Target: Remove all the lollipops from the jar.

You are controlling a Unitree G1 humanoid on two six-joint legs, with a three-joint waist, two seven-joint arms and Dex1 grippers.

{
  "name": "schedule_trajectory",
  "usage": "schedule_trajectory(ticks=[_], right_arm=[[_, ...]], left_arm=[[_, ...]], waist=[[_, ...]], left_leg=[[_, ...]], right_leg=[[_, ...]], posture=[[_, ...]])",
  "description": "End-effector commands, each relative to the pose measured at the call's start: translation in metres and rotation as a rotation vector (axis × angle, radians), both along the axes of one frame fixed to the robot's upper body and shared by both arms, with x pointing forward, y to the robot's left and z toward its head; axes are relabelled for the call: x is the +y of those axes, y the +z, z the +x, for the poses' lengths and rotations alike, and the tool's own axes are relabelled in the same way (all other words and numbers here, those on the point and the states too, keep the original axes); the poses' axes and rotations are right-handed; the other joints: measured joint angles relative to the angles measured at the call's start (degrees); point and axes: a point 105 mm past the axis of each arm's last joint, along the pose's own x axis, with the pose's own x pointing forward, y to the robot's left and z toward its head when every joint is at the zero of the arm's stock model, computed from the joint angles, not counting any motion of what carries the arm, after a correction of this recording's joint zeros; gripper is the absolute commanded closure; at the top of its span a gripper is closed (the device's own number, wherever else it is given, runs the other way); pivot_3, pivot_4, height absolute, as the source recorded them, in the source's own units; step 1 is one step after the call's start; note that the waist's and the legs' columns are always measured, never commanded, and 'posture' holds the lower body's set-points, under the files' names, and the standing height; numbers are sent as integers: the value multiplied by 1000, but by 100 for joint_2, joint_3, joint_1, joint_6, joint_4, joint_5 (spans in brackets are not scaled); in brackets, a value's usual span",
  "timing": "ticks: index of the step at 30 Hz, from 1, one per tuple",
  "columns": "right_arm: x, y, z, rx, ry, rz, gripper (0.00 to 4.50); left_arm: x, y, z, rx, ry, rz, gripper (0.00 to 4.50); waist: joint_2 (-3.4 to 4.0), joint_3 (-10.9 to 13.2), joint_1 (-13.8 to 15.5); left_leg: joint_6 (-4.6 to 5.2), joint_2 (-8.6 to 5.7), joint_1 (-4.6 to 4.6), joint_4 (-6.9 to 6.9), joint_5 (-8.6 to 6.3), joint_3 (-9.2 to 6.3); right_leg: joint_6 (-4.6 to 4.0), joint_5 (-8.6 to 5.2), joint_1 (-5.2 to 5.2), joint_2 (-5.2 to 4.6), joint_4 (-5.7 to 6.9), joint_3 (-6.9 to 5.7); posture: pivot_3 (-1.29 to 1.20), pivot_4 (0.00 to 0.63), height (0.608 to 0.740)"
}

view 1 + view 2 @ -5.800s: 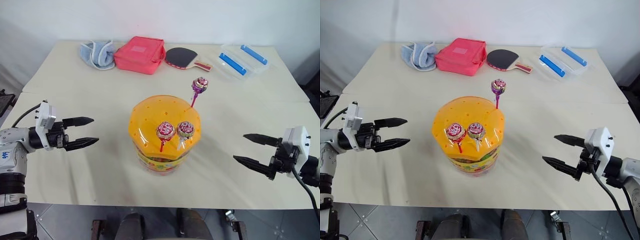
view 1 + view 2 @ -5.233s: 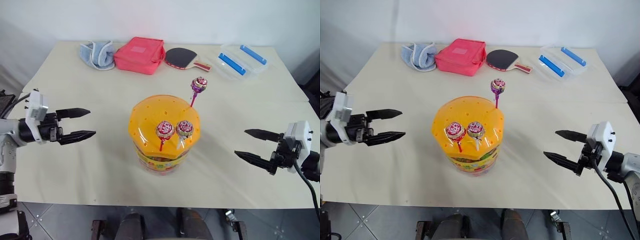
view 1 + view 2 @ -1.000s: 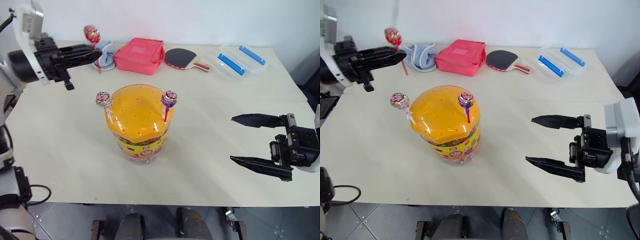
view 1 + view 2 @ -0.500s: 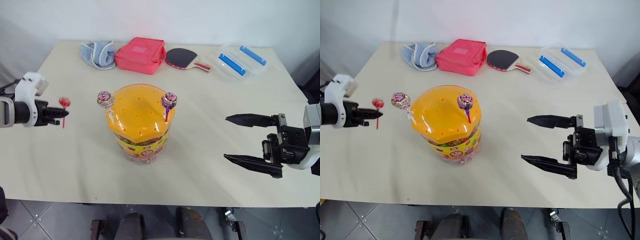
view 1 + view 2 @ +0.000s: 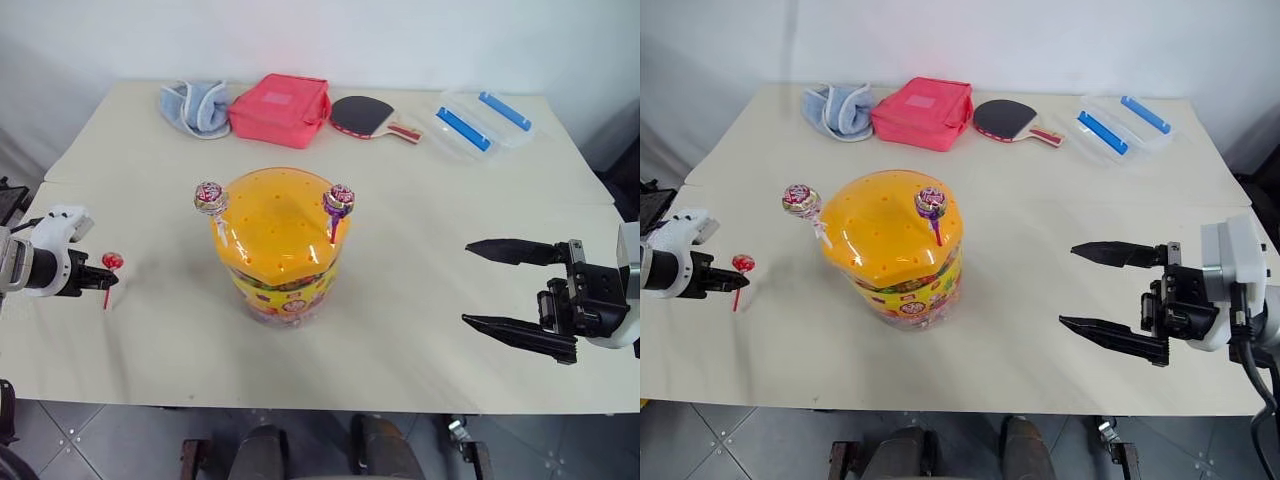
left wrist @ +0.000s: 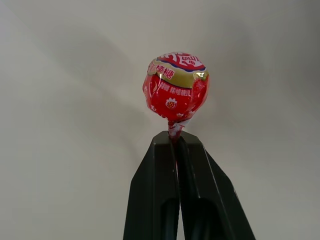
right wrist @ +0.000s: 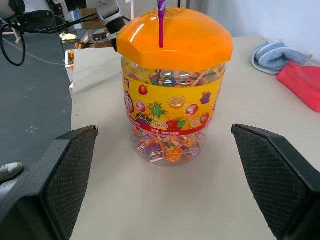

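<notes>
Now the left gripper (image 5: 103, 284), at the frame's left edge, pinches a red lollipop (image 5: 111, 262) upright just above the table (image 5: 420, 210); the right gripper (image 5: 512, 297) stands spread.

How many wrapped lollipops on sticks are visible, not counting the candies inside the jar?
3. Two stand in the orange domed lid of the clear plastic jar: the pink-wrapped lollipop and the purple-wrapped lollipop. The left gripper holds the red-wrapped lollipop above the table.

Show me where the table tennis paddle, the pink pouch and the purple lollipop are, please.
table tennis paddle (image 5: 358, 114), left eye view, on its dark blade.
pink pouch (image 5: 280, 108), left eye view, middle of its top face.
purple lollipop (image 5: 339, 198), left eye view, on its wrapped head above the jar lid.
</notes>
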Motion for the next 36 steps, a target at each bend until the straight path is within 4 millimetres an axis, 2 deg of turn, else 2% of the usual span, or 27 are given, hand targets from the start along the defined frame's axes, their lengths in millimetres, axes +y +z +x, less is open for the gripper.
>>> schedule_trajectory(ticks=[1,2,9,14,19,28,33,36], right_arm=[[-2,12,-3,-56,-7,1,0],[-2,12,-2,-59,-11,-1,0],[-4,14,0,-72,-26,-2,0],[-5,15,3,-81,-32,-9,0],[-7,16,5,-84,-31,-15,0],[-9,18,9,-85,-30,-22,0],[-8,18,10,-88,-26,-14,0],[0,23,7,-99,-4,3,0]], left_arm=[[0,8,2,-12,6,-8,3980],[-2,7,3,-11,0,-19,3802],[-5,9,4,-19,2,-29,1617],[-6,28,4,-75,-37,-8,68],[-7,58,-2,-148,-87,23,24],[-23,116,-11,-323,-242,23,24],[-51,163,-15,-644,-512,-6,24],[-67,181,-25,-876,-697,-85,24]], waist=[[-1,0,3],[-1,0,5],[-4,2,-3],[-6,3,0],[-8,5,-5],[-9,5,-2],[-12,7,-3],[-6,7,-9]], left_leg=[[0,0,0,0,0,0],[0,0,0,0,0,0],[0,0,0,0,0,2],[0,0,0,1,0,3],[-1,0,0,1,0,6],[0,-1,0,1,-1,8],[-1,1,0,1,-1,10],[0,1,2,0,-2,22]], right_leg=[[0,0,0,0,1,0],[0,0,0,-1,1,0],[0,0,-2,-2,3,0],[0,0,-2,-4,4,0],[0,0,-6,-4,6,1],[0,0,-6,-4,6,2],[-1,0,-7,-4,6,1],[-1,-1,-8,-11,5,3]], posture=[[0,150,740],[0,150,740],[0,150,740],[0,150,740],[0,150,740],[0,150,740],[0,150,740],[0,150,740]])
